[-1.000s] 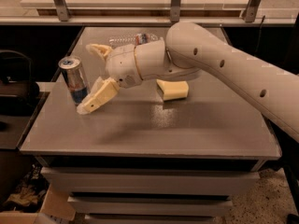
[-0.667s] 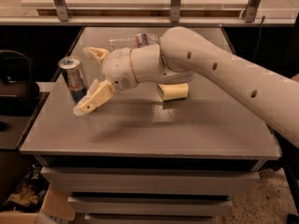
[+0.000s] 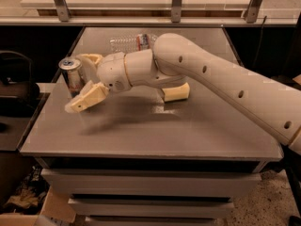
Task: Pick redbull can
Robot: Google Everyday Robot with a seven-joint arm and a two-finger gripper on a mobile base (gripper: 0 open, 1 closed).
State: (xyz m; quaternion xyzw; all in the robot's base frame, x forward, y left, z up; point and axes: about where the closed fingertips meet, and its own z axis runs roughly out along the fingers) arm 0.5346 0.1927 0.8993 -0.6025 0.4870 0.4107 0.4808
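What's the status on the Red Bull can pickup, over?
Gripper open, left side of grey table, straddling slim silver-and-blue metal can. Can upright, not yet gripped. Clear plastic bottle lying behind, not blocking.

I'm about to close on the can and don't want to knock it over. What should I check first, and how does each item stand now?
1. redbull can upright: ok.
2. gripper open, at the can: ok.
3. Can fully between the fingers: cannot tell; one finger is behind it and the other lower in front.
4. Margin to the left edge of the table: not ok, the can stands close to it.
5. Clear plastic bottle lying at the back, apart from the gripper: ok.
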